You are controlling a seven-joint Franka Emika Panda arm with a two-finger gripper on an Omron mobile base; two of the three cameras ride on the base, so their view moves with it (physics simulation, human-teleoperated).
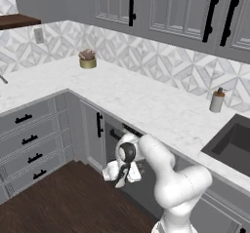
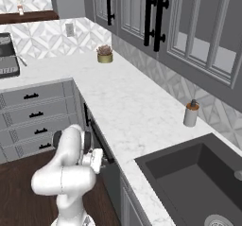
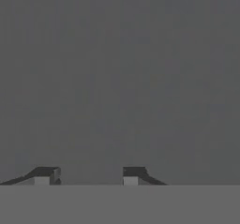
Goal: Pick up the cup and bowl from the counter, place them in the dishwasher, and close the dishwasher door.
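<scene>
The dishwasher door (image 1: 144, 192) stands upright under the white marble counter (image 1: 146, 105), with the black control strip (image 1: 130, 129) showing just above it. My gripper (image 1: 126, 177) is low in front of the door, its hand right up against the panel (image 2: 111, 178). In the hand view the flat grey door surface (image 3: 122, 78) is very close, and the gripper (image 3: 89, 174) is open with nothing between its tips. The cup and the bowl are out of view; neither stands on the counter (image 2: 123, 111).
A gold plant pot (image 1: 88, 60) sits at the counter's back, a grey soap dispenser (image 1: 217, 100) near the dark sink (image 1: 234, 144). Grey drawers (image 1: 29, 139) and a narrow cabinet door (image 1: 95, 134) flank the dishwasher on the left. Dark wood floor lies below.
</scene>
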